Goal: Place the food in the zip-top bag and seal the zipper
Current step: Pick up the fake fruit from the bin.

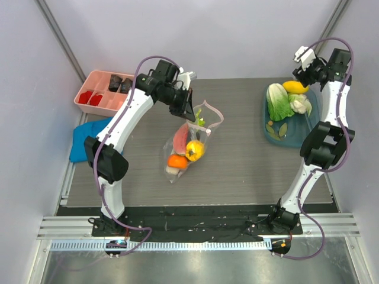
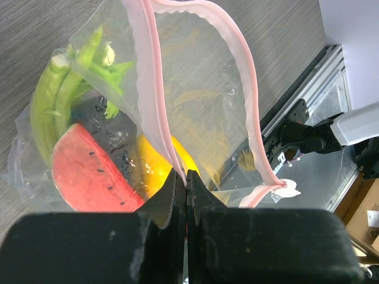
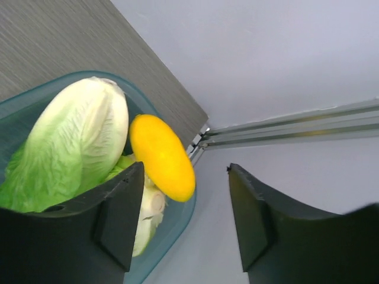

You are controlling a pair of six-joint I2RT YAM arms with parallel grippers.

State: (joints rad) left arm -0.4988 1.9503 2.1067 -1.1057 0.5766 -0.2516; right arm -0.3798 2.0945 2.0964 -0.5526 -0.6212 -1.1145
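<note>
While my left gripper (image 2: pixel 186 174) is clamped shut on the zipper (image 2: pixel 148 89), pinching one lip of the bag (image 2: pixel 201 100) so the mouth gapes, the step in hand is fetching the next piece with the right arm.

Procedure, as I judge it:
1. Hold the left grip firm and high. A slack lip would let the mouth fold shut over the watermelon slice (image 2: pixel 89 171), leek (image 2: pixel 50 100) and orange (image 1: pixel 177 160) that are inside.
2. Centre my right gripper (image 3: pixel 185 171) across the short width of the yellow fruit (image 3: pixel 161 155), which rests against the cabbage (image 3: pixel 77 142) at the far end of the teal tray (image 1: pixel 296 133).
3. Lower until both fingers flank the fruit, then close gently. Its smooth, rounded skin may squirt out sideways.
4. Keep the inner finger off the cabbage leaves.

Right gripper state: jaws apart, roughly half spread, holding nothing. I cannot tell whether the inner finger touches the fruit. The bag lies mid-worktop (image 1: pixel 249 171), well apart from the tray.
</note>
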